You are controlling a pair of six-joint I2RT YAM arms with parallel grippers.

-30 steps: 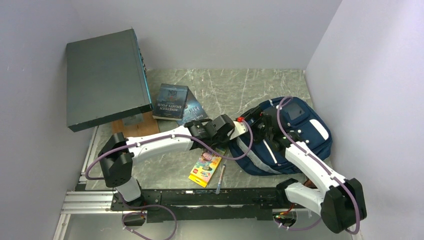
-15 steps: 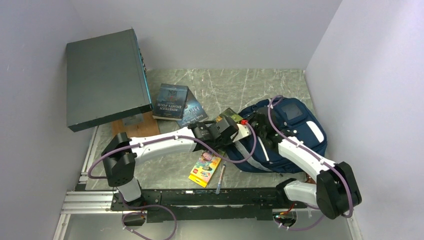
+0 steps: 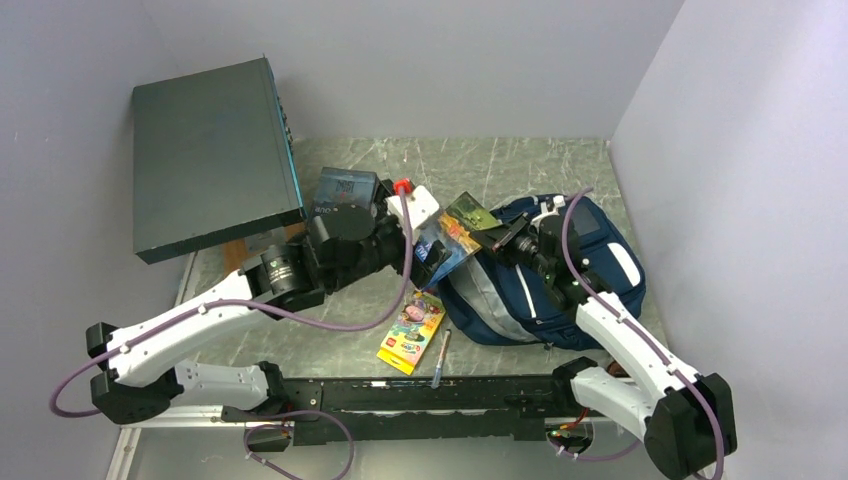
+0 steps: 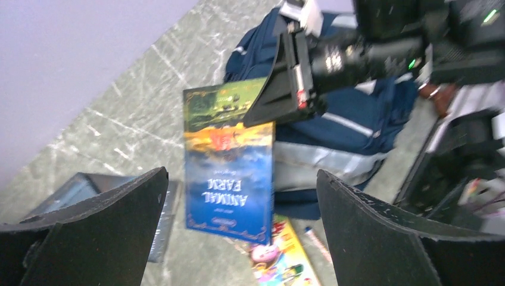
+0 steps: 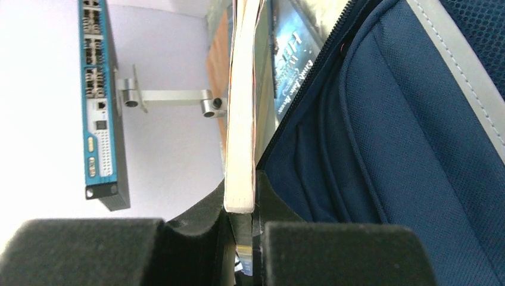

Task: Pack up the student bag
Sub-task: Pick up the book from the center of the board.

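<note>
The student bag (image 3: pixel 590 285), navy with pale stripes, lies at the right of the table and fills the right side of the right wrist view (image 5: pixel 393 149). My right gripper (image 3: pixel 506 238) (image 5: pixel 241 208) is shut on the long side edge of a blue "Animal Farm" book (image 3: pixel 455 232) (image 4: pixel 229 173) (image 5: pixel 241 119), holding it upright just left of the bag's zip. My left gripper (image 3: pixel 425 222) (image 4: pixel 241 179) stands wide open a short way left of the book, touching nothing.
A crayon box (image 3: pixel 410 332) and a pen (image 3: pixel 442 358) lie near the front edge. A book (image 3: pixel 345 192) lies behind the left wrist. The big dark grey-green flat box (image 3: pixel 210 155) leans at the back left over a wooden block (image 3: pixel 262 255).
My left gripper opened, let go of the book and moved up. The right gripper shut on the book's long side edge and now holds it alone beside the bag.
</note>
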